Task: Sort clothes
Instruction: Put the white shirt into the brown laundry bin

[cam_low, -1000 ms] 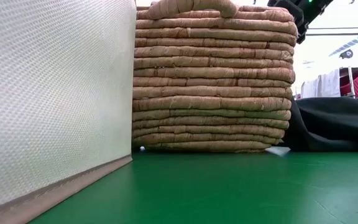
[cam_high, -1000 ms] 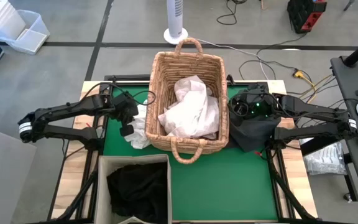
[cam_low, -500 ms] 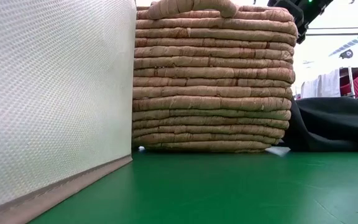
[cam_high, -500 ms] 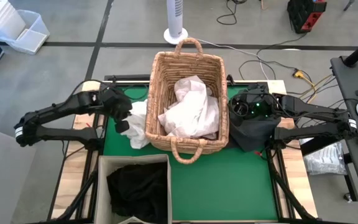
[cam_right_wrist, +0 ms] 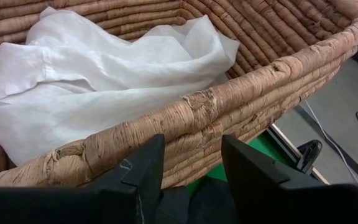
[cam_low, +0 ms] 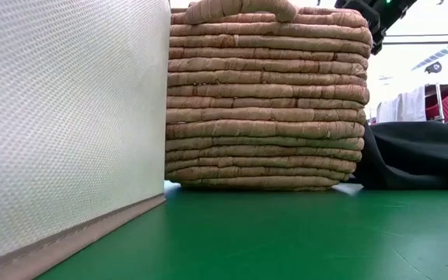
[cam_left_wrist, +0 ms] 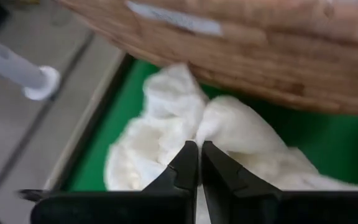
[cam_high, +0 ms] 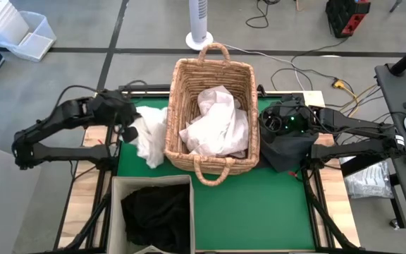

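My left gripper (cam_high: pixel 131 131) (cam_left_wrist: pixel 199 150) stands just left of the tan wicker basket (cam_high: pixel 213 106) (cam_low: pixel 267 93) and is shut on a white garment (cam_high: pixel 150 138) (cam_left_wrist: pixel 166 134). More white garments (cam_high: pixel 217 123) (cam_right_wrist: pixel 104 81) lie in the basket. My right gripper (cam_high: pixel 265 124) (cam_right_wrist: pixel 191 163) is open at the basket's right wall, over a dark garment (cam_high: pixel 287 152) (cam_low: pixel 418 155) that lies on the green mat. A black garment (cam_high: pixel 157 215) lies in the beige bin (cam_high: pixel 118 212) (cam_low: pixel 68 117). My left gripper pinches a bunched fold (cam_left_wrist: pixel 199 132) of the white garment between its two fingers, coming from the table's left side. The cloth spreads away from the fingers toward the basket wall, and its lower end (cam_high: pixel 154 159) hangs down beside the basket.
The basket takes up the middle of the green mat (cam_high: pixel 252 212) (cam_low: pixel 286 241), with the bin at the near left corner. Open mat lies near of the basket. A white fan base (cam_high: pixel 198 39) and cables lie on the floor beyond the far edge.
My left gripper has drawn back toward the table's left edge and a little toward the far edge, staying shut on the white garment. The garment has been pulled out leftward from beside the basket and spread, and its white tip at the basket's foot still shows in the low view.
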`<action>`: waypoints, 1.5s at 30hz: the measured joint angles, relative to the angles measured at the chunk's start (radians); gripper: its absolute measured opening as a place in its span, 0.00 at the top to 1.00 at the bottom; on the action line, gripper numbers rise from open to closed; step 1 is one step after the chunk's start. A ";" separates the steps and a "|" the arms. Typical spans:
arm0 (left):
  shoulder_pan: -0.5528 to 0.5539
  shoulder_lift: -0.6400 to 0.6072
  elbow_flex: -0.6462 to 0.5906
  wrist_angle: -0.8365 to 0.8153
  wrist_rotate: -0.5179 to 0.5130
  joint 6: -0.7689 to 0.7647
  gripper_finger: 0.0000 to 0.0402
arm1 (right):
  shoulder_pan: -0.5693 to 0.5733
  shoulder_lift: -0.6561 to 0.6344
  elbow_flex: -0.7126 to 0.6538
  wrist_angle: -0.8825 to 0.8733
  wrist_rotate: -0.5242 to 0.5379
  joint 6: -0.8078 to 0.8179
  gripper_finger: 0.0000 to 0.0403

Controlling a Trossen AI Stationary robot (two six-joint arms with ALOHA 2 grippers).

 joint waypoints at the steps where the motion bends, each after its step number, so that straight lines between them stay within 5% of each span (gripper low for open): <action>1: -0.002 -0.007 0.017 0.000 -0.026 0.000 1.00 | 0.000 0.000 0.000 0.000 0.000 0.000 0.61; 6: -0.024 -0.027 0.099 0.009 -0.136 0.010 1.00 | 0.000 0.000 0.000 0.002 0.000 -0.007 0.63; 25: -0.150 0.046 0.334 0.104 -0.137 -0.042 1.00 | 0.000 0.002 0.040 0.190 -0.003 -0.119 0.60; 35: -0.149 0.092 0.279 -0.141 -0.136 -0.105 0.98 | 0.000 -0.015 0.065 0.154 -0.008 -0.121 0.61; 45: -0.145 0.117 0.074 -0.151 -0.142 -0.124 0.70 | 0.000 -0.017 0.065 0.121 -0.010 -0.101 0.61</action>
